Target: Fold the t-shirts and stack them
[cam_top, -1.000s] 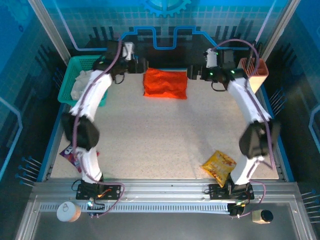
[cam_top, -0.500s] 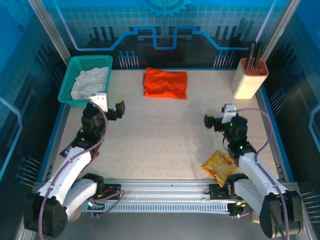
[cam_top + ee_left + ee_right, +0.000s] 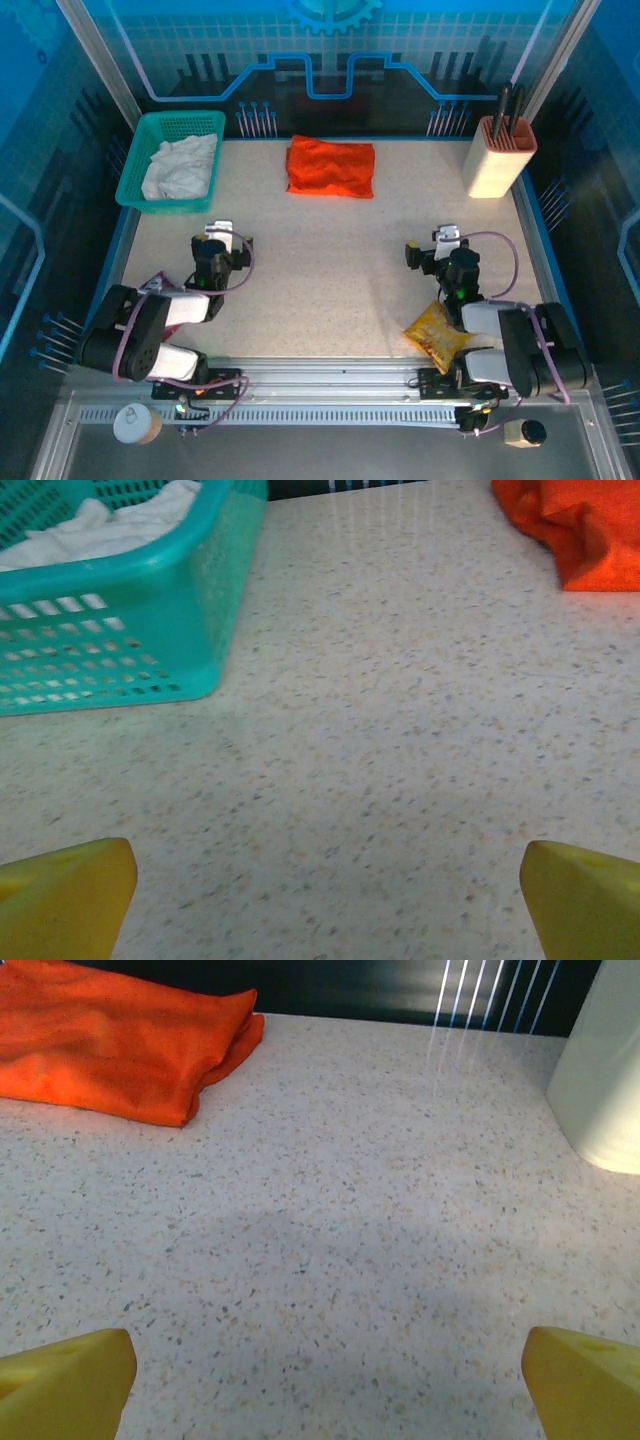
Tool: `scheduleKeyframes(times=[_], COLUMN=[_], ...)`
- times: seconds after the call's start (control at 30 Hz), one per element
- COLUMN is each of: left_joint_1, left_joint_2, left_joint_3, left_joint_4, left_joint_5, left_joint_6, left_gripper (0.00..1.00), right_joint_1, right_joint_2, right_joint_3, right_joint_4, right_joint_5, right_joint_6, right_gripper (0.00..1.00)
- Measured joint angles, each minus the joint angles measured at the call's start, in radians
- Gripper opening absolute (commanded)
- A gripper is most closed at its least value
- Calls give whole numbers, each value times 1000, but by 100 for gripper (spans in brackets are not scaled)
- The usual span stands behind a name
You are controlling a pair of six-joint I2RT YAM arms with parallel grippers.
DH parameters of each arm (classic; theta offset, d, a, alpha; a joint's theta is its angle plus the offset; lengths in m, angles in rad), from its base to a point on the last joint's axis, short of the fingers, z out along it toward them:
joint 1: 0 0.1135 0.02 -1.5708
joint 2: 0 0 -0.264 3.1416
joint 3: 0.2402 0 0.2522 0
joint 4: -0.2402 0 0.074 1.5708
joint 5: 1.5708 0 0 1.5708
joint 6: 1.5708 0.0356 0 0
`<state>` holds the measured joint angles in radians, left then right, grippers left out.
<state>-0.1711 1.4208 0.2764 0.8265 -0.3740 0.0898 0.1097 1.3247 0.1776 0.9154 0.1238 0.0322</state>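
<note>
The orange t-shirt (image 3: 331, 167) lies folded at the back middle of the table. Its corner shows top right in the left wrist view (image 3: 575, 530) and top left in the right wrist view (image 3: 120, 1045). A white t-shirt (image 3: 180, 167) lies crumpled in the teal basket (image 3: 134, 190), also seen as white cloth (image 3: 110, 525) from the left wrist. My left gripper (image 3: 222, 243) is open over bare table, its yellow fingertips (image 3: 65, 895) far apart with nothing between. My right gripper (image 3: 432, 250) is likewise open and empty, fingertips (image 3: 585, 1380) wide over bare table.
A yellow snack packet (image 3: 438, 333) lies by the right arm's base. A purple packet (image 3: 150, 300) lies at the left edge beside the left arm. A beige utensil holder (image 3: 498, 157) stands at the back right, its white wall (image 3: 605, 1080) showing from the right wrist.
Both arms have pulled back from beside the orange t-shirt at the far edge and folded down near their bases. Both grippers stayed open and empty.
</note>
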Motion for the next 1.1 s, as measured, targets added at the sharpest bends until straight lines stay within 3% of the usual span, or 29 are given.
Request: scheduleKeyframes(times=[0.13,0.33,1.1], left_joint_1=[57,146,149], left_joint_2=[81,132,132], left_joint_3=[41,76,93], left_joint_4=[84,92,87], left_joint_5=[65,153,270], left_joint_6=[-23,-68,-88], left_gripper=[99,99,99], right_joint_1=[-6,-24,-26], right_joint_2=[233,232,226], right_joint_3=[32,162,209], right_joint_4=[204,65,8], right_joint_5=[-9,11,27], right_joint_6=[-28,-25,-26], right_gripper=[100,100,100])
